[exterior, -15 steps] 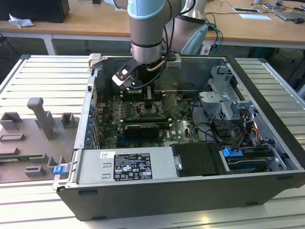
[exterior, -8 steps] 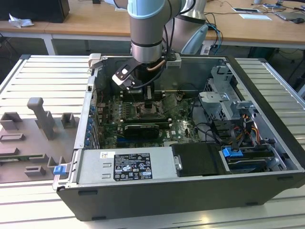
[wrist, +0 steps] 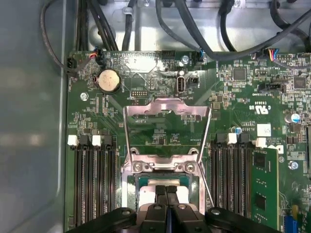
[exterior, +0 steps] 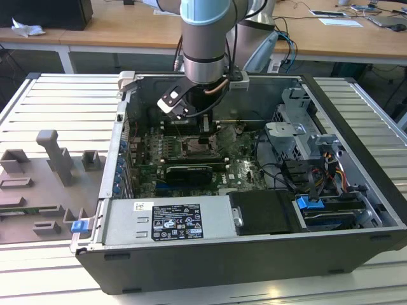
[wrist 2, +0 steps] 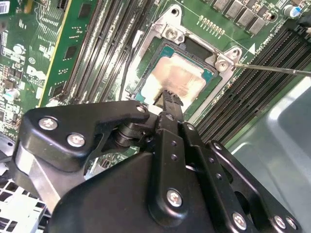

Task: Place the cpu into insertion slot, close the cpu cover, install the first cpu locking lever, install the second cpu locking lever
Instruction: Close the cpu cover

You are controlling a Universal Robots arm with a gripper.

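Observation:
The cpu (wrist 2: 181,76) lies flat in the insertion slot (wrist 2: 173,33), its pale silver-beige top showing in both wrist views (wrist: 147,196). My gripper (wrist 2: 168,95) is shut, the two fingers pressed together with nothing between them. Its tip sits at the edge of the chip's top nearest the raised cover; whether it touches I cannot tell. The cpu cover (wrist: 165,108) stands swung up and open beyond the slot's grey metal rim (wrist: 160,166), the green board visible through its window. A thin locking lever (wrist 2: 272,69) sticks out beside the slot. In the exterior view the gripper (exterior: 203,135) reaches down into the computer case.
Long black memory slots (wrist: 95,184) flank the socket on both sides (wrist: 235,179). A coin battery (wrist: 109,80) and black cables (wrist: 209,43) lie beyond the cover. A black card (exterior: 187,171), the power supply (exterior: 168,222) and the drive cage (exterior: 305,140) crowd the case.

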